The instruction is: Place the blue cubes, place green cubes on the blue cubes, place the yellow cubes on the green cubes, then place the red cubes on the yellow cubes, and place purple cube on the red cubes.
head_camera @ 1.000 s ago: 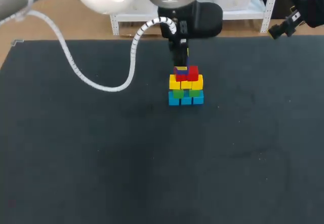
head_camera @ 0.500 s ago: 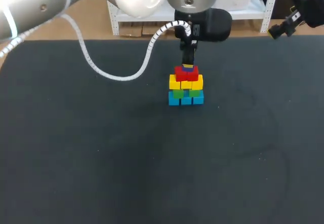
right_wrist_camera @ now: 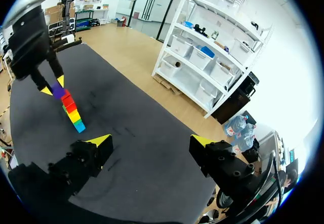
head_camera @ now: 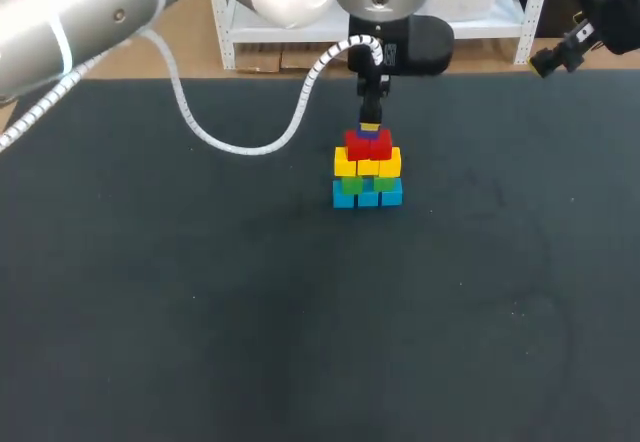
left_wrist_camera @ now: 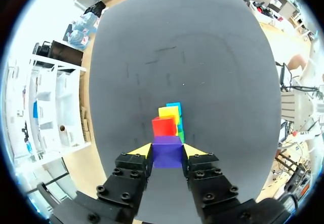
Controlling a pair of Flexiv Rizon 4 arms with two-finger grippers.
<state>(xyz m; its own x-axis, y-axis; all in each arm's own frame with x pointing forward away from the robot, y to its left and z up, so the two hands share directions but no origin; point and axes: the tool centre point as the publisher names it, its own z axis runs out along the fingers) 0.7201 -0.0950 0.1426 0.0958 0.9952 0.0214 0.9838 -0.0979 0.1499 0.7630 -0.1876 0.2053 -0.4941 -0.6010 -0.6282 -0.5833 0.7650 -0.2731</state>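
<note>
At 12 o'clock, your left gripper (left_wrist_camera: 167,149) points straight down, gripping the purple cube (left_wrist_camera: 167,156), square atop the red cubes (left_wrist_camera: 164,126); right gripper (right_wrist_camera: 151,142) gapes empty.

1 overhead, 2 wrist views; common stack (head_camera: 367,167)

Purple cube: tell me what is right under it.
The red cubes lie under the purple cube, held in the left gripper. Its underside is hidden, so whether it rests on them cannot be seen.
</note>
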